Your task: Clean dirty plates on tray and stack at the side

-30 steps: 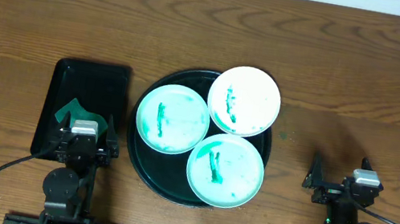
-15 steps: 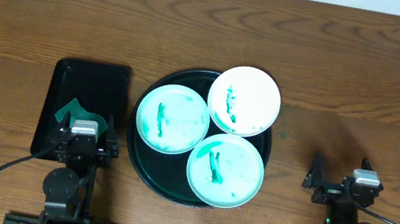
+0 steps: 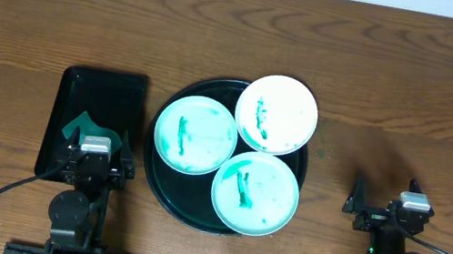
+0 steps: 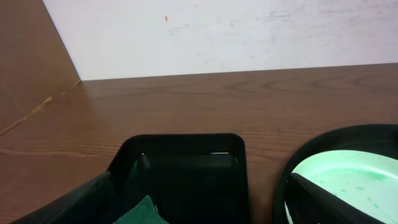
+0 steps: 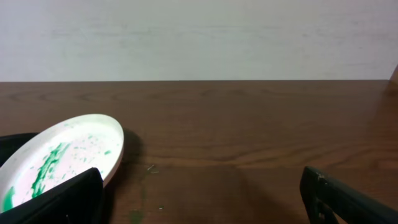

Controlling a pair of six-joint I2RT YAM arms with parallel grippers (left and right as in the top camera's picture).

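Three white plates smeared with green lie on a round black tray [image 3: 158, 191]: one at the left [image 3: 196, 134], one at the back right [image 3: 276, 114], one at the front [image 3: 255, 193]. A green sponge [image 3: 86, 130] lies in a black rectangular tray [image 3: 104, 88] at the left; it also shows in the left wrist view [image 4: 144, 213]. My left gripper [image 3: 95, 159] is open and empty over that tray's near end. My right gripper [image 3: 386, 209] is open and empty over bare table right of the round tray. A plate [image 5: 62, 155] shows in the right wrist view.
The wooden table [image 3: 241, 37] runs to a white wall [image 4: 249, 37] at the back. Small green specks [image 5: 151, 168] mark the wood right of the round tray. A cardboard-brown panel [image 4: 31, 56] stands at the far left.
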